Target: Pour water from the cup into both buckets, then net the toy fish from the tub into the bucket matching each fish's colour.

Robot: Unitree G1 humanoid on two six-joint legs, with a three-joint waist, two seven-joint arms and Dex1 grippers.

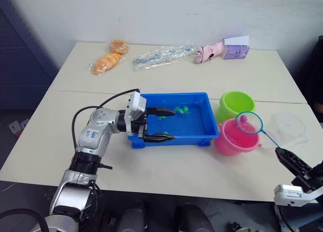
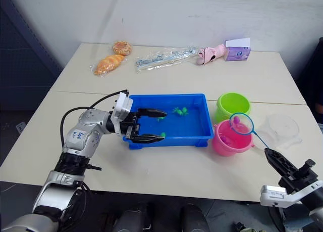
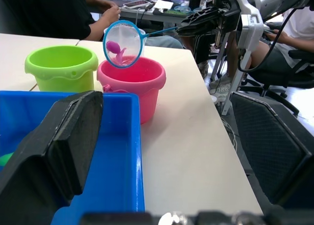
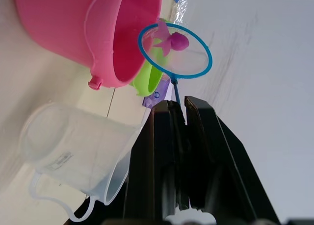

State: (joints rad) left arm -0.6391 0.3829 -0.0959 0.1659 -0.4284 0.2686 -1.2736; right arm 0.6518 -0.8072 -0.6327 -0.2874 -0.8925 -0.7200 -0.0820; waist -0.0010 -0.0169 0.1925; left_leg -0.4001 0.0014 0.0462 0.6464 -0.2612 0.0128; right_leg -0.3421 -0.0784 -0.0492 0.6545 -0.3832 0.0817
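Currently, the net's thin handle is being pinched between the closed fingers of the right gripper [image 4: 177,107]. The net [image 1: 249,123] is being held in the air above the pink bucket [image 1: 235,137], and a pink fish [image 3: 114,48] is being carried in its mesh. The green bucket [image 1: 235,104] is standing just behind the pink one, and the clear cup [image 1: 290,128] is resting beside them. The left gripper [image 1: 160,125] is being held with its fingers apart above the left part of the blue tub [image 1: 202,138]. Green fish [image 1: 180,109] are lying in the tub.
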